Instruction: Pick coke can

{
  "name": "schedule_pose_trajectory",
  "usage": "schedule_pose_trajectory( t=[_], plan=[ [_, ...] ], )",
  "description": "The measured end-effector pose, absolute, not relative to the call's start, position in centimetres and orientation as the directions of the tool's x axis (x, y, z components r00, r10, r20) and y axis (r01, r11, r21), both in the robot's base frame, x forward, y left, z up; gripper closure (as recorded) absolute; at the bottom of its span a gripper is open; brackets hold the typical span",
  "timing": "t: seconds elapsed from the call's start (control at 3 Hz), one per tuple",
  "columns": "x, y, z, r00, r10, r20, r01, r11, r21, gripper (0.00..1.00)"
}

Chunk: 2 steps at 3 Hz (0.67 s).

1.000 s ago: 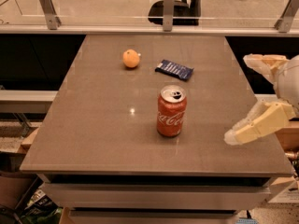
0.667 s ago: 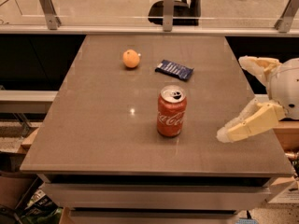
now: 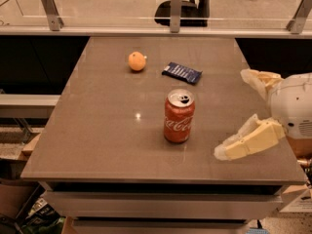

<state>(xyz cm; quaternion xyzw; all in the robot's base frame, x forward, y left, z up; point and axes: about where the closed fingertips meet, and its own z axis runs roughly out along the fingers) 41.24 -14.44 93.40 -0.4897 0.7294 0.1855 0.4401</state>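
The red coke can (image 3: 179, 116) stands upright near the middle of the grey table (image 3: 97, 130), its silver top opened. My gripper (image 3: 232, 113) is at the right edge of the table, to the right of the can and apart from it. Its two cream fingers are spread wide and hold nothing: one finger (image 3: 257, 78) points toward the far side, the other (image 3: 246, 143) reaches low over the table toward the can.
A small orange fruit (image 3: 137, 61) and a flat dark blue snack wrapper (image 3: 182, 72) lie behind the can. A glass railing with metal posts (image 3: 176, 9) runs along the far edge. Boxes and clutter sit on the floor at the lower left.
My gripper has moved left, further over the table toward the can. The can, the fruit and the wrapper have not moved.
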Motion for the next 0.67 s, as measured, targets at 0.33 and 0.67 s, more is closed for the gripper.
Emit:
schedule_pose_trajectory(
  t=[0.33,0.67],
  plan=[
    [41.0,-13.0,91.9,-0.122,-0.526,-0.841,-0.877,0.455,-0.157,0.00],
    [41.8,-11.4,90.5,-0.089,-0.481,-0.872,-0.876,0.455,-0.161,0.00]
  ],
)
